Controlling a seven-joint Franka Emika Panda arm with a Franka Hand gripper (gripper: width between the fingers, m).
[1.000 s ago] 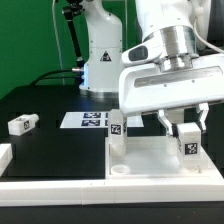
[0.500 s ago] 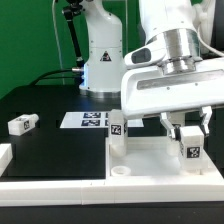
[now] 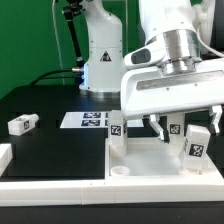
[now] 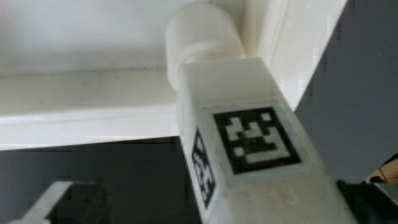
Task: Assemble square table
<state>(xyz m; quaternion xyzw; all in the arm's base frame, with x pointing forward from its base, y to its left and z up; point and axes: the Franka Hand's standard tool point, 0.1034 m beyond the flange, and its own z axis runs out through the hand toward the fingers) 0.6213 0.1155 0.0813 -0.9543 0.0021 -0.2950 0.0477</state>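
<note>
The white square table top [image 3: 150, 158] lies at the exterior view's lower right. One white tagged leg [image 3: 117, 134] stands upright at its far-left corner. My gripper [image 3: 185, 124] hovers over the top's right side, with its fingers spread to either side of a second tagged leg [image 3: 196, 150], which leans slightly to the exterior view's right in its corner. The wrist view is filled by this leg [image 4: 240, 130], which runs up to the top's rim [image 4: 107, 110]; there is dark space beside it and both fingers show at the lower left and right edges. A third leg [image 3: 21, 124] lies loose on the black table at the exterior view's left.
The marker board [image 3: 88, 120] lies flat behind the table top. White border rails run along the front edge [image 3: 60, 186] and at the exterior view's left [image 3: 5, 154]. The arm's white base [image 3: 102, 55] stands at the back.
The fingers have spread apart around the right-hand leg. That leg now leans a little to the exterior view's right. The other parts have not moved.
</note>
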